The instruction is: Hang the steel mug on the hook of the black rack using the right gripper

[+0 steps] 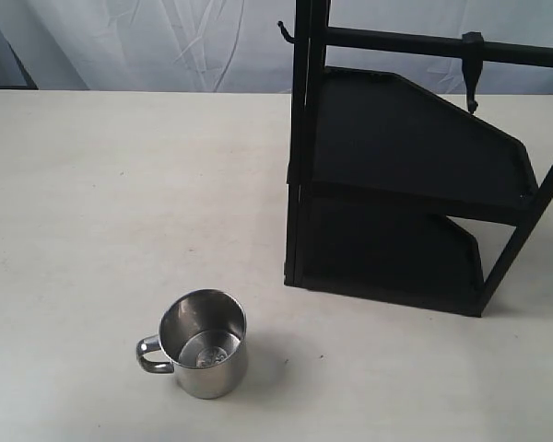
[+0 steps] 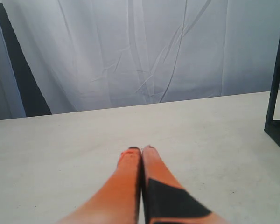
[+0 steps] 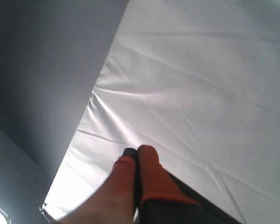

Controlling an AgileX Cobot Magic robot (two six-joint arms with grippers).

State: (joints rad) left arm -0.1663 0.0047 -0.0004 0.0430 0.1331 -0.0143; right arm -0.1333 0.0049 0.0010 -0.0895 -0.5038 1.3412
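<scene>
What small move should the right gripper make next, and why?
Probably it should swing down toward the steel mug and open. The mug stands upright on the table, untouched, its handle pointing away from the black rack, and the hook is bare. The right gripper is shut, holds nothing and faces only the white curtain, so it is not aimed at the mug.
</scene>
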